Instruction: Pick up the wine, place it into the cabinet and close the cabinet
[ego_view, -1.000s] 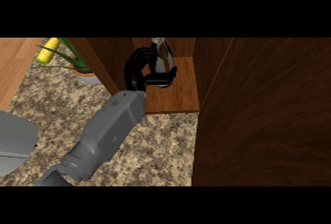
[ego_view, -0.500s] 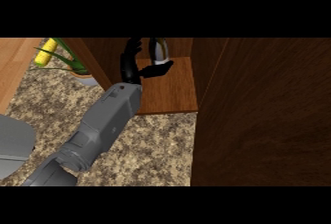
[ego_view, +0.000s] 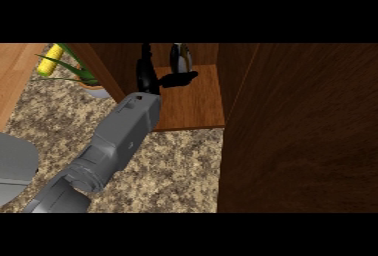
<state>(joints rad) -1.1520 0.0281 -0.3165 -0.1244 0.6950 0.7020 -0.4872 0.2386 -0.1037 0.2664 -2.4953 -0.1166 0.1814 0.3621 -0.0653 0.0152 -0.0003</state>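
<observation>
The dark wine bottle with its grey neck (ego_view: 179, 57) now stands on the brown wooden cabinet shelf (ego_view: 193, 102), and the black left robot hand has opened and drawn just beside it, so closing the tall wooden cabinet door (ego_view: 295, 130) likely remains.

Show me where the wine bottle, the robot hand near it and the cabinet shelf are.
wine bottle (ego_view: 180, 56): head view, on its dark body.
hand (ego_view: 150, 76): head view, on the black palm.
cabinet shelf (ego_view: 193, 105): head view, on its bare wooden floor.
</observation>
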